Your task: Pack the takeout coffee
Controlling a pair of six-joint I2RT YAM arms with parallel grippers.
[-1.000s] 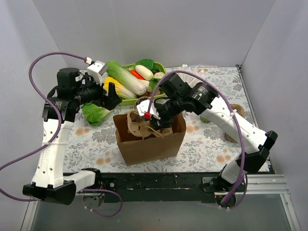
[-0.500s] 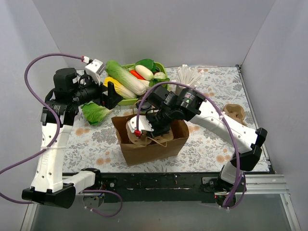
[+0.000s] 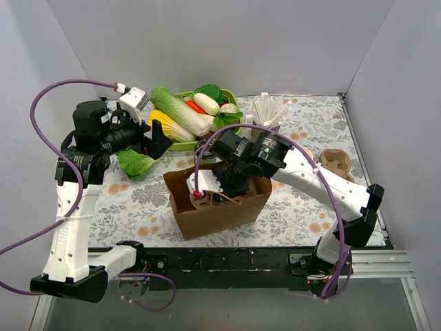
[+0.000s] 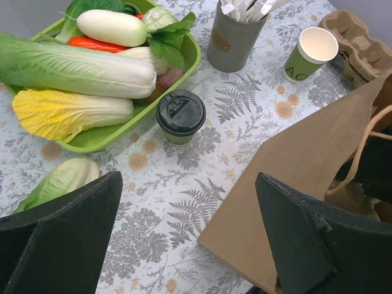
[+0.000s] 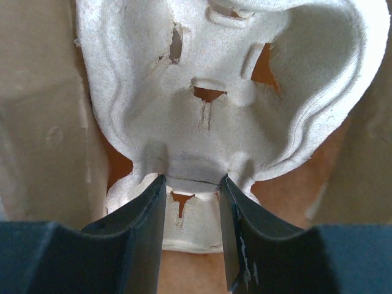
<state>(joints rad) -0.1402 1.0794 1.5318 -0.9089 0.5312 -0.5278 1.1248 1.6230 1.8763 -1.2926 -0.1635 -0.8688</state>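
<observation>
your right pincer (image 5: pixel 192 181) is down inside the paper bag (image 3: pixel 220 214), its two fingers nearly closed and gripping the narrow middle of a moulded pulp cup carrier (image 5: pixel 233 92). you cannot tell from here whether the carrier lies flat on the bottom of the bag. the step in hand seems to be seating the carrier. the next move calls for lowering it further if it is not yet down, letting go of it and lifting the arm straight up out of the bag without catching the rope handle (image 4: pixel 361 153).

your left pincer (image 4: pixel 188 177) hangs wide open above the worktop (image 4: pixel 153 202) and holds nothing. the coffee (image 4: pixel 180 116) stands upright with its black lid on, not yet packed, just beside the rim of the green tray (image 4: pixel 195 58) of vegetables.

further back are the grey straw holder (image 4: pixel 236 37), a lidless green cup (image 4: pixel 311 54) and a stack of spare carriers (image 4: pixel 355 37). the right arm fills the bag mouth, so the coffee cannot go in until it is out.
</observation>
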